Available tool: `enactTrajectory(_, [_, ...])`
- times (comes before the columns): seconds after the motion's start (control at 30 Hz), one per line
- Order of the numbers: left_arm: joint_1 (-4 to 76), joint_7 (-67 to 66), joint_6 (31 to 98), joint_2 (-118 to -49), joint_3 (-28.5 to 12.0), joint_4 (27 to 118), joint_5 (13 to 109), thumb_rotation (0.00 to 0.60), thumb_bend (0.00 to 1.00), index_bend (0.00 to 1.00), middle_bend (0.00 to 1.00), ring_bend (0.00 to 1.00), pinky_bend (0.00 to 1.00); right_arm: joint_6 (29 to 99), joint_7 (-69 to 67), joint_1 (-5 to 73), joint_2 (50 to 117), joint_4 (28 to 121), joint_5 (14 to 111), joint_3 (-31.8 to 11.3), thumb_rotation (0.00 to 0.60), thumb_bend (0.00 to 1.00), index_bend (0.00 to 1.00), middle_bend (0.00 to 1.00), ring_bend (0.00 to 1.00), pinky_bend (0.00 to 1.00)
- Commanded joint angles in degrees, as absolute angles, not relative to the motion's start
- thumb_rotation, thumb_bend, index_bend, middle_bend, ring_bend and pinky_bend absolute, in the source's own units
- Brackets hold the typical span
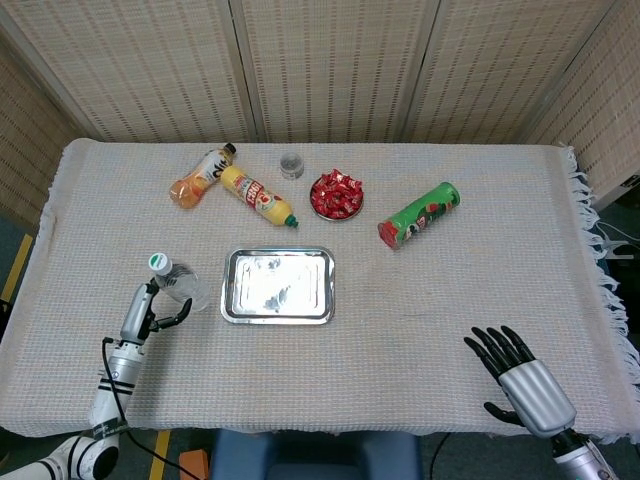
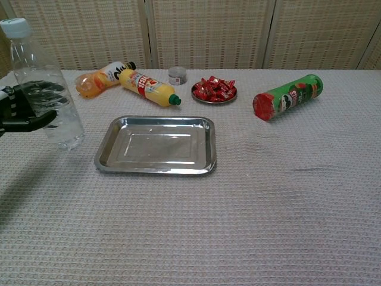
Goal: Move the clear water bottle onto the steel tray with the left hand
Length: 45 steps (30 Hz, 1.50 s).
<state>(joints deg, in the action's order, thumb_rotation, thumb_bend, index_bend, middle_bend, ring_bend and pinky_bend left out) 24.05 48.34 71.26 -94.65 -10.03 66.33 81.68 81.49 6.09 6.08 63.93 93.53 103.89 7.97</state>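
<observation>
My left hand (image 2: 24, 107) grips the clear water bottle (image 2: 50, 89) around its middle and holds it upright, just left of the steel tray (image 2: 156, 145). In the head view the clear water bottle (image 1: 180, 283) with its green-white cap shows above my left hand (image 1: 150, 313), a short gap from the steel tray (image 1: 278, 285). Whether the bottle's base touches the cloth I cannot tell. My right hand (image 1: 522, 375) rests open at the table's near right edge, fingers spread, holding nothing.
At the back lie an orange juice bottle (image 1: 201, 177) and a yellow bottle (image 1: 258, 195), side by side. A small tin (image 1: 291, 164), a bowl of red sweets (image 1: 336, 195) and a green chips can (image 1: 419, 214) lie behind the tray.
</observation>
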Motion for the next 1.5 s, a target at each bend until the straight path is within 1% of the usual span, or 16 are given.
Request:
enactTrajectory(0.03, [25.64,47.06,72.75,-95.51,-10.82,68.32,83.13,0.600,0.49,0.36,0.35,0.20,0.33,81.29,6.14,6.17,63.95,93.54,103.87,7.99,0.600,0.06,0.00,0.00,0.00,0.00])
enactTrajectory(0.13, [26.76,44.79,73.09,-96.21,-11.82,70.19,83.23,0.600,0.49,0.36,0.35,0.20,0.33,81.14,6.24,6.19,63.94,93.61,103.91,8.09,0.600,0.06,0.00,0.00,0.00,0.00])
enactTrajectory(0.3, [29.04,41.28,71.38,-99.51,-12.85,69.35,82.09,0.600,0.49,0.36,0.35,0.20,0.33,81.70,5.85,6.05,63.77,93.56,104.11,8.10,0.600,0.06,0.00,0.00,0.00,0.00])
enactTrajectory(0.47, [31.74,37.16,70.07,-105.02,-13.06,64.43,81.87,0.600,0.49,0.35,0.33,0.19,0.32,81.27,5.34,6.34,63.57,93.52,104.00,8.11,0.600,0.06,0.00,0.00,0.00,0.00])
enactTrajectory(0.67, [35.09,33.60,69.58,-112.19,-14.01,55.60,81.66,0.600,0.49,0.33,0.31,0.16,0.30,82.15,4.52,6.15,63.13,93.43,104.56,8.29,0.600,0.06,0.00,0.00,0.00,0.00])
enactTrajectory(0.8, [36.12,33.72,69.25,-114.79,-14.10,51.66,81.45,0.600,0.49,0.33,0.31,0.16,0.29,82.76,3.84,6.03,62.90,93.23,104.88,8.34,0.600,0.06,0.00,0.00,0.00,0.00])
enactTrajectory(0.97, [36.88,33.80,67.08,-116.42,-14.14,47.90,80.23,0.600,0.49,0.30,0.29,0.14,0.24,83.44,3.37,5.90,62.77,92.99,105.41,8.43,0.600,0.06,0.00,0.00,0.00,0.00])
enactTrajectory(1.0, [37.02,33.95,66.62,-116.61,-14.31,47.49,79.89,0.600,0.49,0.29,0.29,0.14,0.24,83.52,3.36,5.86,62.78,92.97,105.44,8.43,0.600,0.06,0.00,0.00,0.00,0.00])
enactTrajectory(1.07, [37.22,34.28,65.72,-116.67,-14.37,46.99,79.47,0.600,0.49,0.23,0.24,0.10,0.20,83.50,3.34,5.85,62.80,92.99,105.44,8.43,0.600,0.06,0.00,0.00,0.00,0.00])
enactTrajectory(1.13, [37.24,34.48,65.39,-116.55,-14.44,46.94,79.23,0.600,0.48,0.11,0.16,0.03,0.12,83.41,3.39,5.86,62.85,92.98,105.39,8.42,0.600,0.06,0.00,0.00,0.00,0.00])
enactTrajectory(1.2, [37.23,34.50,65.36,-116.45,-14.49,46.94,79.12,0.600,0.47,0.05,0.10,0.01,0.07,83.35,3.44,5.87,62.88,92.98,105.36,8.40,0.600,0.07,0.00,0.00,0.00,0.00])
enactTrajectory(1.23, [37.15,34.56,65.23,-116.08,-14.40,47.00,79.11,0.600,0.45,0.01,0.05,0.00,0.03,83.24,3.74,5.89,62.95,92.94,105.38,8.40,0.600,0.07,0.00,0.00,0.00,0.00])
enactTrajectory(1.3, [37.00,35.28,64.63,-114.98,-13.83,47.99,79.42,0.600,0.43,0.00,0.00,0.00,0.00,83.16,4.14,5.86,63.11,92.97,105.33,8.35,0.600,0.09,0.00,0.00,0.00,0.00])
enactTrajectory(1.5, [36.32,35.18,63.60,-112.13,-12.99,51.61,79.34,0.600,0.39,0.00,0.00,0.00,0.00,82.97,4.65,5.84,63.30,93.06,105.24,8.30,0.600,0.10,0.00,0.00,0.00,0.00])
